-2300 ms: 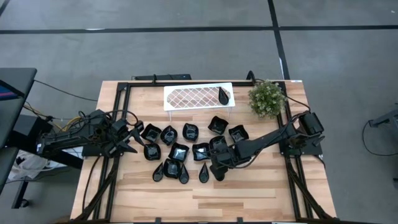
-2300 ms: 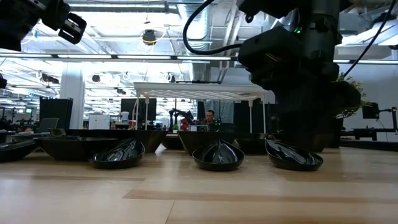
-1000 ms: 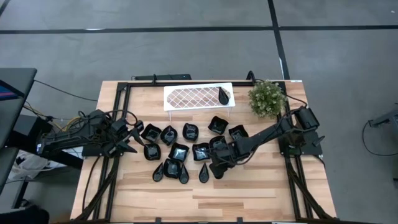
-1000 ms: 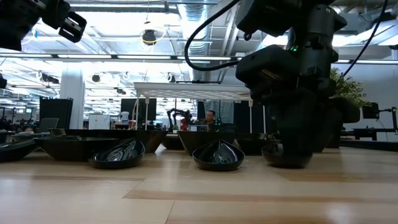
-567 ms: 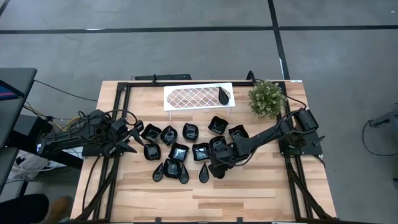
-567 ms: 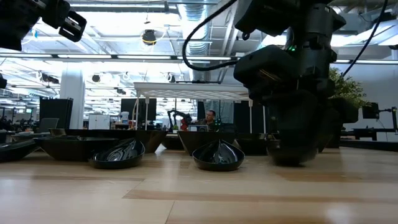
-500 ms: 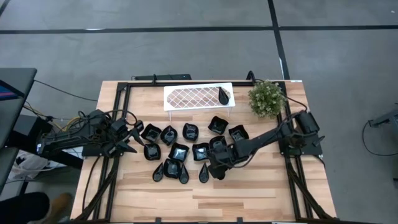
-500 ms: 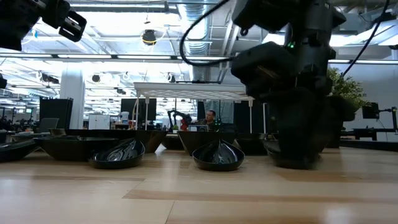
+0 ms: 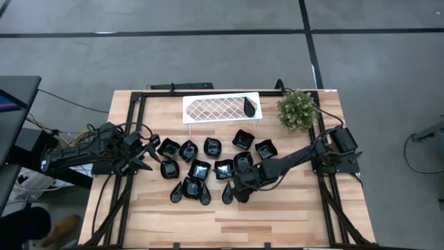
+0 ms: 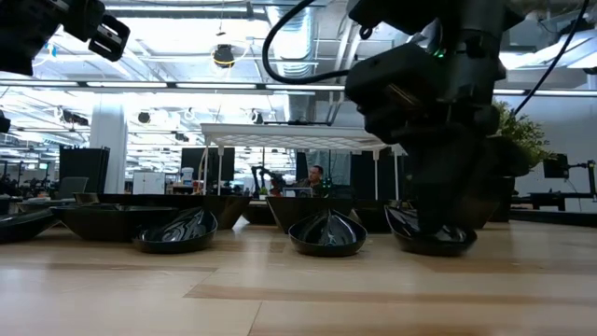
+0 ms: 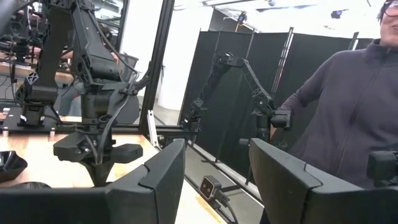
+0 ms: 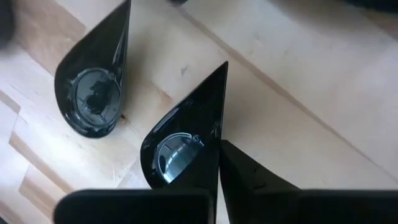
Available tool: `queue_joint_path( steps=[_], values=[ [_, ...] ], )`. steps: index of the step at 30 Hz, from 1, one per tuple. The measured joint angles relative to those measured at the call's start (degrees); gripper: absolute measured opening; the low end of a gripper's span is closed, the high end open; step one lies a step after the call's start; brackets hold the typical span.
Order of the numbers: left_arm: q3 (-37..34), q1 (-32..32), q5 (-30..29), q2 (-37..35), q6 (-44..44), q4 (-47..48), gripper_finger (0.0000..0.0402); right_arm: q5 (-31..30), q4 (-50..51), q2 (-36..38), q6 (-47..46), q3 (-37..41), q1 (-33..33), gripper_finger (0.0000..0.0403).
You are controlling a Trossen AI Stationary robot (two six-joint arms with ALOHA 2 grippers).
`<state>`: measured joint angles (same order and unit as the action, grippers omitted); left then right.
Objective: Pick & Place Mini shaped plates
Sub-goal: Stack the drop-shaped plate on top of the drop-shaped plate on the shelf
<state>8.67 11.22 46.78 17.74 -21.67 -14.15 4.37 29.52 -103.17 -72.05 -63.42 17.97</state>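
Several small glossy black plates (image 9: pixel 208 167) lie in a cluster on the wooden table. One teardrop plate (image 9: pixel 249 106) lies on the white lattice tray (image 9: pixel 208 108). My right gripper (image 9: pixel 234 193) is low at the near side of the cluster, shut on the rightmost teardrop plate (image 12: pixel 177 152). This plate also shows in the low view (image 10: pixel 431 241). Another teardrop plate (image 12: pixel 93 93) lies beside it. My left gripper (image 9: pixel 148 151) waits open and empty above the table's left side. My right gripper holds the teardrop plate by its side rim (image 12: pixel 216 134), pinched between the two fingers, one finger (image 12: pixel 143 202) over the plate's hollow and the other (image 12: pixel 249 180) outside it. The fingers come from above, pointing down. The plate's underside (image 10: pixel 434 248) rests on the table.
A green plant (image 9: pixel 297 110) stands at the far right corner, next to the tray. Bare wood lies along the table's near edge (image 9: pixel 222 222). A person (image 11: pixel 354 112) stands beyond the table's left side, and a shoe (image 9: pixel 66 226) shows on the floor.
My right gripper has edged toward the table's left edge, staying low over the rightmost teardrop plate. The plate, a moment ago mostly hidden behind the gripper in the low view, now shows more plainly on the table.
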Motion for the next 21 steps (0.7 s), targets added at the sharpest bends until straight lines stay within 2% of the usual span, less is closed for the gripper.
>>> queue_joint_path(
  steps=[6,9,16,21],
  values=[
    [0.0,0.0,0.0,0.0,0.0,-0.1,0.0182,1.7,2.0,1.3,0.3,-1.5,0.0,0.0002],
    [0.0,0.0,0.0,0.0,0.0,-0.2,0.0182,1.8,6.7,3.4,1.8,-3.8,0.0,0.0001],
    [0.0,0.0,0.0,0.0,0.0,-0.4,0.0182,1.8,15.8,10.8,5.8,-8.6,-0.3,0.0001],
    [0.0,0.0,0.0,0.0,0.0,-0.5,0.0182,1.8,17.0,16.7,7.1,-9.0,-1.5,0.0001]
  ],
)
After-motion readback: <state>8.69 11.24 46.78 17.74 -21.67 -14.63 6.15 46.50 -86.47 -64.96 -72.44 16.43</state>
